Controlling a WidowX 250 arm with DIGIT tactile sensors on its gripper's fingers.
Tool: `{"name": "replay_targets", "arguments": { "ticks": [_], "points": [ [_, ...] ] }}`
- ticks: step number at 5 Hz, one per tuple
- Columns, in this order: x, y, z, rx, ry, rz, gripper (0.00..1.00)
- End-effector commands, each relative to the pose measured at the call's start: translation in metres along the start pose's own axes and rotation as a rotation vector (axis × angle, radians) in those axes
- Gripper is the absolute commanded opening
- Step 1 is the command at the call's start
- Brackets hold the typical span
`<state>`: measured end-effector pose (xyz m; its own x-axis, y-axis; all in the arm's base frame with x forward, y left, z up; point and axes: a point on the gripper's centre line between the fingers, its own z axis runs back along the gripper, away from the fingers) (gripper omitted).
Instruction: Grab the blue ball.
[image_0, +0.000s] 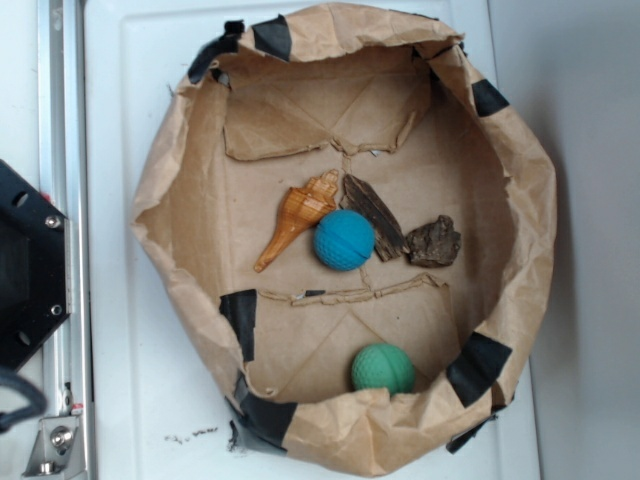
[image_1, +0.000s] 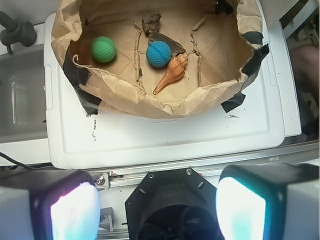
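In the wrist view the green ball (image_1: 103, 49) lay at the left of the brown paper basin (image_1: 125, 97), the blue ball (image_1: 159, 54) sat mid-floor touching the orange shell (image_1: 172, 73), while the gripper (image_1: 158, 209) hung spread wide and empty, well short of the basin.

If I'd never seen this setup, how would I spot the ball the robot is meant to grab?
Find the brown paper bag rolled open into a bowl on the white tray. At its middle, the blue ball sits between an orange seashell and dark bark pieces. The only other ball is green, alone near the rim.
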<state>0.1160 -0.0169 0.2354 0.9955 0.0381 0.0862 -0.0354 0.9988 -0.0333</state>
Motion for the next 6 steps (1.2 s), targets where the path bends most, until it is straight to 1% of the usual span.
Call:
{"name": "replay_targets", "arguments": {
  "ticks": [1, 2, 3, 4, 5, 6],
  "points": [
    [0.0, 0.0, 0.0, 0.0, 0.0, 0.0, 1.0],
    [0.049, -0.001, -0.012, 0.037, -0.036, -0.161, 1.0],
    [0.099, -0.004, -0.015, 0.032, -0.076, -0.271, 1.0],
    [0.141, -0.016, -0.023, -0.027, -0.118, -0.516, 1.0],
    [0.143, -0.02, -0.046, -0.059, -0.143, -0.764, 1.0],
    [0.144, -0.017, -0.067, -0.026, -0.18, -0.913, 1.0]
  ]
}}
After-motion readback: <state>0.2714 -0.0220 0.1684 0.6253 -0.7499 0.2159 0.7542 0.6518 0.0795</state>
